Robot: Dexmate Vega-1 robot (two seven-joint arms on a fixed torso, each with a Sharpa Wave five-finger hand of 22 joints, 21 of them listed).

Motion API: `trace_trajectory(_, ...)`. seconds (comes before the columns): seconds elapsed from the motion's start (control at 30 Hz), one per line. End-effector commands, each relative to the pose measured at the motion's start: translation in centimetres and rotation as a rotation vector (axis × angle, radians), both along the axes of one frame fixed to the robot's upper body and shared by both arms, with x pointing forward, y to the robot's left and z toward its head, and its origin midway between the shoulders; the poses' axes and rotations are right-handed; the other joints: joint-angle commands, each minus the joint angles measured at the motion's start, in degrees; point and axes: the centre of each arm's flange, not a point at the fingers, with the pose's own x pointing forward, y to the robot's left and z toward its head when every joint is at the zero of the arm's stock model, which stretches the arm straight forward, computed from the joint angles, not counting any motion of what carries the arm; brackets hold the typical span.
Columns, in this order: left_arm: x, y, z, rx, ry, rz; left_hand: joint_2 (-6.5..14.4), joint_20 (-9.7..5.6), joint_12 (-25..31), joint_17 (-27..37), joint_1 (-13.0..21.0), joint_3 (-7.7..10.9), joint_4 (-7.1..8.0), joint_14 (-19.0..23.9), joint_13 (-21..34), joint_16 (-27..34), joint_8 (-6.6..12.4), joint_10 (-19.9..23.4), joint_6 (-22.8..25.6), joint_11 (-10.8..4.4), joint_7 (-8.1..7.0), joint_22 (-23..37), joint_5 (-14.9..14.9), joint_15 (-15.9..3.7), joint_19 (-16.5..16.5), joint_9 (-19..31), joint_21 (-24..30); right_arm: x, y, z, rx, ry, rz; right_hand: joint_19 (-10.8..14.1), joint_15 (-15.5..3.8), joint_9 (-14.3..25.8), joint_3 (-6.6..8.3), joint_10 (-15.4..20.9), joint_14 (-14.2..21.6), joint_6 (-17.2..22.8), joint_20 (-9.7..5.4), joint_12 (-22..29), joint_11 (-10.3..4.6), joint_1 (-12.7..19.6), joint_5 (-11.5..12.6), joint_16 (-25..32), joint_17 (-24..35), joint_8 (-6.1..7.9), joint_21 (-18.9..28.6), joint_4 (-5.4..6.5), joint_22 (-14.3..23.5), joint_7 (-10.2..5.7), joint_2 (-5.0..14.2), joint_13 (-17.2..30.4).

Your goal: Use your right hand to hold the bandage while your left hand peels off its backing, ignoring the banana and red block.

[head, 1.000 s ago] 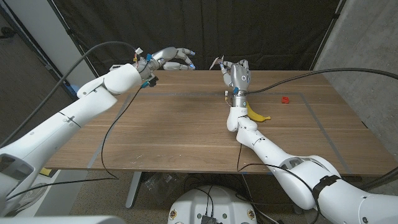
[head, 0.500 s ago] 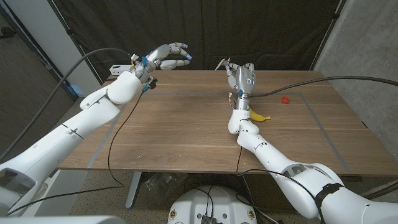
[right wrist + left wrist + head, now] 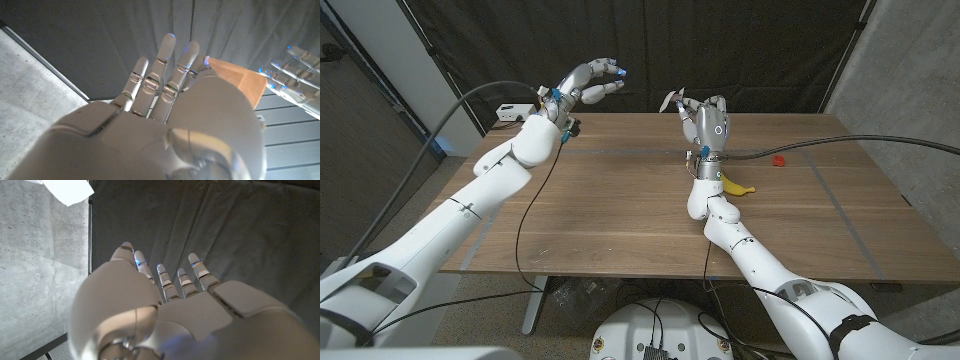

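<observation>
On the wooden tabletop [image 3: 620, 200], brown with a straight grain and thin pale lines marking out a rectangle, a yellow banana [image 3: 735, 186] lies just behind the right forearm, and a small red block [image 3: 779, 159] sits farther toward the right side, well apart from it. Behind the tabletop hangs a dark wrinkled curtain [image 3: 740, 50]; bare grey concrete wall [image 3: 910, 70] shows at the right edge. A small white box [image 3: 507, 110] rests at the far left corner.

The right robot hand [image 3: 705, 122] is raised upright above the tabletop and pinches the bandage [image 3: 669, 100] at its fingertips. The bandage is a small tan strip with a paler flap sticking out toward the left robot hand; in the right wrist view it reads as a flat tan piece [image 3: 240, 82] past the knuckles.

The left robot hand [image 3: 585, 83] hangs in the air over the far edge, fingers spread wide and holding nothing, apart from the bandage.

No writing is legible anywhere.
</observation>
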Motion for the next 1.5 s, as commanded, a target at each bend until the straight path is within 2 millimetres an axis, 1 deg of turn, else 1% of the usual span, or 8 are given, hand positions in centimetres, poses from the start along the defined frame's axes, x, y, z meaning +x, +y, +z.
trace_trajectory(0.03,1.8,-2.9,0.3,-0.012,0.023,-0.068,-2.0,0.08,0.22,-0.09,-0.48,-1.16,-0.09,1.01,0.33,0.41,-0.19,0.58,1.87,-0.26,0.26,0.0,-0.3,-1.16,-0.11,-0.48,0.03,-1.4,0.9,-0.1,-0.078,-0.058,0.019,0.0,-4.4,0.2,-0.12,0.34,0.36,1.65,-8.49,0.15,-0.24,0.65,0.44,0.07,0.26,0.12,-0.1,0.14,0.17,-1.26,0.32,0.24)
trace_trajectory(0.13,1.9,-3.5,0.5,0.012,0.034,-0.1,-3.74,0.28,0.04,-0.17,-1.07,-2.31,-0.22,0.65,0.35,0.04,-0.91,0.01,1.41,-0.25,0.01,-0.11,-0.55,-0.76,-0.47,-1.18,-0.14,-1.2,1.1,-0.2,-0.093,-0.055,0.018,-0.05,-4.4,0.23,-0.18,0.41,0.34,1.64,-8.46,0.28,-0.26,0.64,0.46,0.04,0.28,0.1,-0.1,0.16,0.19,-1.26,0.28,0.43)
trace_trajectory(0.4,1.8,-4.8,1.5,0.096,0.073,-0.171,-4.98,1.17,-0.46,-0.28,-0.29,-2.97,-0.96,0.01,0.36,-0.26,-0.91,-0.94,2.76,-0.3,0.11,-0.21,-0.13,-0.15,-0.81,-1.84,-0.34,-0.9,1.7,-0.2,-0.129,-0.054,0.009,-0.21,-4.4,0.11,-0.28,0.27,0.22,1.58,-8.45,0.18,-0.23,0.69,0.59,-0.05,0.42,-0.11,-0.27,0.25,0.2,-1.27,0.31,0.48)
trace_trajectory(0.5,1.8,-5.4,2.0,0.183,0.114,-0.209,-6.73,1.3,-1.59,-0.33,0.46,-4.07,-1.72,-2.35,0.4,-0.99,-1.54,-3.19,2.74,0.08,-0.06,-0.26,0.77,1.01,-1.52,-2.58,-0.73,-0.9,1.8,0.0,-0.13,-0.055,0.009,-0.24,-4.4,0.01,-0.29,0.26,0.23,1.71,-8.51,0.15,-0.23,0.77,0.62,-0.08,0.42,-0.14,-0.22,0.2,0.24,-1.25,0.32,0.45)
trace_trajectory(0.63,1.8,-5.7,2.6,0.277,0.175,-0.256,-7.39,1.62,-2.37,-0.3,0.56,-4.76,-1.86,-4.11,0.41,-1.43,-2.21,-4.87,2.05,0.42,-0.05,-0.24,1.45,1.73,-2.52,-2.98,-1.16,-0.8,1.7,0.2,-0.12,-0.053,0.007,-0.25,-4.4,0.07,-0.29,0.34,0.33,1.81,-8.54,0.11,-0.23,0.84,0.65,-0.01,0.53,-0.08,-0.17,0.17,0.26,-1.25,0.36,0.38)
trace_trajectory(1.27,0.6,-5.2,4.3,0.472,0.269,-0.221,-7.19,1.07,-3.17,-0.41,2.4,-5.85,-2.45,-7.58,0.15,-1.63,0.68,-6.15,10.72,0.89,0.86,-0.08,3.95,2.6,-2.96,-3.12,-1.36,-0.9,1.5,0.3,-0.098,-0.055,0.013,-0.37,-4.41,0.22,-0.45,0.37,0.36,1.62,-8.49,0.04,-0.24,0.93,0.73,-0.17,0.56,-0.18,0.04,0.19,0.31,-1.26,0.37,0.44)
trace_trajectory(1.43,0.6,-5.1,4.2,0.491,0.283,-0.198,-6.35,0.96,-3.36,-0.41,2.26,-6.03,-2.05,-7.71,-0.06,-1.4,-0.77,-6.34,8.39,0.96,1.0,0.0,4.4,2.51,-2.95,-3.55,-1.31,-0.9,1.3,0.4,-0.091,-0.057,0.012,-0.38,-4.41,0.09,-0.5,0.32,0.38,1.6,-8.45,0.02,-0.24,0.89,0.75,-0.22,0.58,-0.3,0.0,0.28,0.26,-1.26,0.4,0.51)
trace_trajectory(1.5,0.8,-5.1,4.1,0.48,0.283,-0.198,-4.51,0.92,-3.6,-0.39,2.83,-5.45,-1.82,-7.9,-0.25,-1.29,-2.03,-6.76,6.36,1.1,0.26,0.08,4.78,2.52,-2.88,-3.84,-1.2,-0.9,1.3,0.4,-0.092,-0.058,0.011,-0.35,-4.41,0.11,-0.53,0.3,0.28,1.68,-8.46,-0.11,-0.22,0.9,0.75,-0.32,0.52,-0.25,0.07,0.27,0.29,-1.27,0.39,0.31)
